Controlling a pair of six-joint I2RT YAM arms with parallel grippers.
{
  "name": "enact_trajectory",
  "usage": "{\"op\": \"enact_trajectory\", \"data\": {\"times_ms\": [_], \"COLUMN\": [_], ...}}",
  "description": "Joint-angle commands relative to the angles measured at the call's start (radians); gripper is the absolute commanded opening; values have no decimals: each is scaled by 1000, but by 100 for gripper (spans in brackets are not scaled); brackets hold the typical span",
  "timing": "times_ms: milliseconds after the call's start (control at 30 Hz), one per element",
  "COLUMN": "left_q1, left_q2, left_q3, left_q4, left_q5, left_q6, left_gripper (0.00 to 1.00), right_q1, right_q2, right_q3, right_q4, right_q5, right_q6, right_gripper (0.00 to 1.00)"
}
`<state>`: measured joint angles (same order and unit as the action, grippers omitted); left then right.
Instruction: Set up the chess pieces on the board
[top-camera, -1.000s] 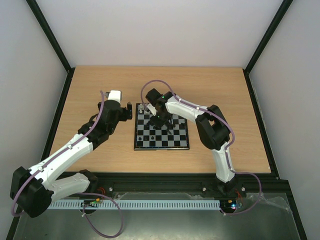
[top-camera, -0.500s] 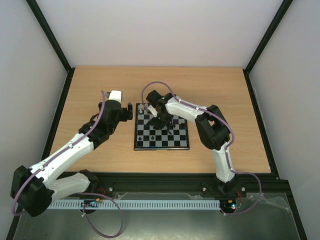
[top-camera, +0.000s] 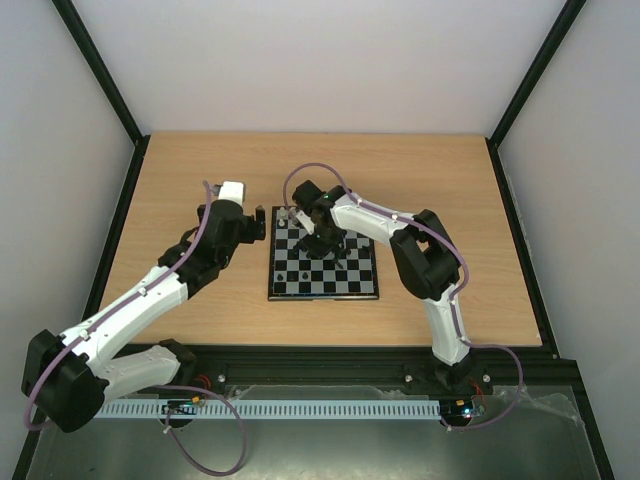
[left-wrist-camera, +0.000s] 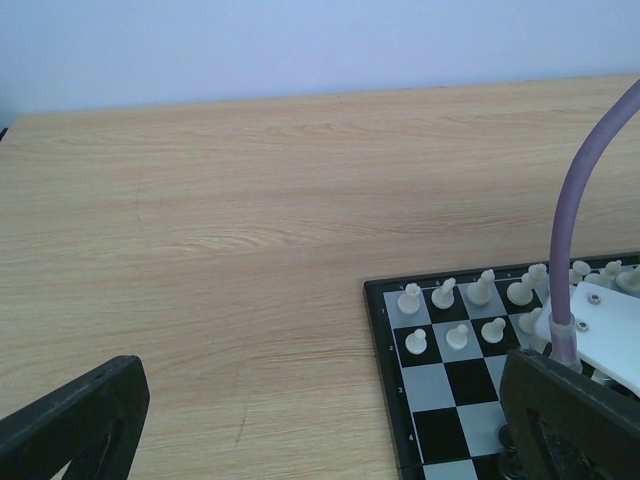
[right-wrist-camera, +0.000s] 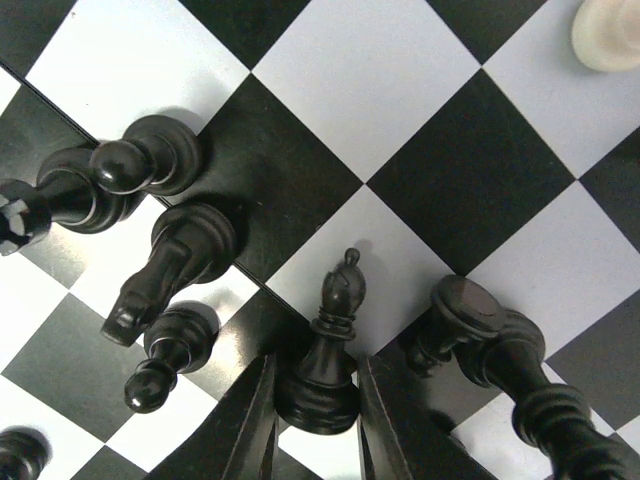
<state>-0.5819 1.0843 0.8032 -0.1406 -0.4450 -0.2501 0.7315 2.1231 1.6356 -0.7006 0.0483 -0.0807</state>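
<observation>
The board (top-camera: 323, 296) lies mid-table, its black rim (left-wrist-camera: 378, 330) also showing in the left wrist view. White chess pieces (left-wrist-camera: 455, 335) stand in two rows at its far left corner (top-camera: 287, 216). My right gripper (top-camera: 325, 243) is low over the board's far half. In the right wrist view its fingers (right-wrist-camera: 317, 410) press both sides of a black bishop's (right-wrist-camera: 335, 330) base. Several other black pieces (right-wrist-camera: 170, 250) crowd around it. My left gripper (top-camera: 262, 225) hangs open over bare wood left of the board, with nothing between its fingers (left-wrist-camera: 75, 420).
One white piece (right-wrist-camera: 605, 30) shows at the top right of the right wrist view. A tall black piece (right-wrist-camera: 500, 360) stands close to the right finger. The right arm's purple cable (left-wrist-camera: 575, 230) crosses the left wrist view over the board.
The right gripper's fingers have closed in onto the black bishop's base. The left arm has not moved.
</observation>
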Motion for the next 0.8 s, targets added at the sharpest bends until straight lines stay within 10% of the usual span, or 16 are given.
{"op": "enact_trajectory", "data": {"times_ms": [0, 333, 767], "left_q1": [0, 42, 128], "left_q2": [9, 28, 149], "left_q3": [-2, 18, 64], "left_q4": [3, -17, 80], "left_q5": [-3, 97, 1118], "left_q6": [1, -81, -244], "left_gripper": [99, 99, 75], "right_q1": [-4, -6, -7], "right_q2": [-21, -292, -743], "right_q3": [-29, -171, -589], "right_q4": [-43, 79, 352], "right_q5": [24, -147, -347], "right_q6": [6, -80, -235], "right_gripper": [17, 14, 15]}}
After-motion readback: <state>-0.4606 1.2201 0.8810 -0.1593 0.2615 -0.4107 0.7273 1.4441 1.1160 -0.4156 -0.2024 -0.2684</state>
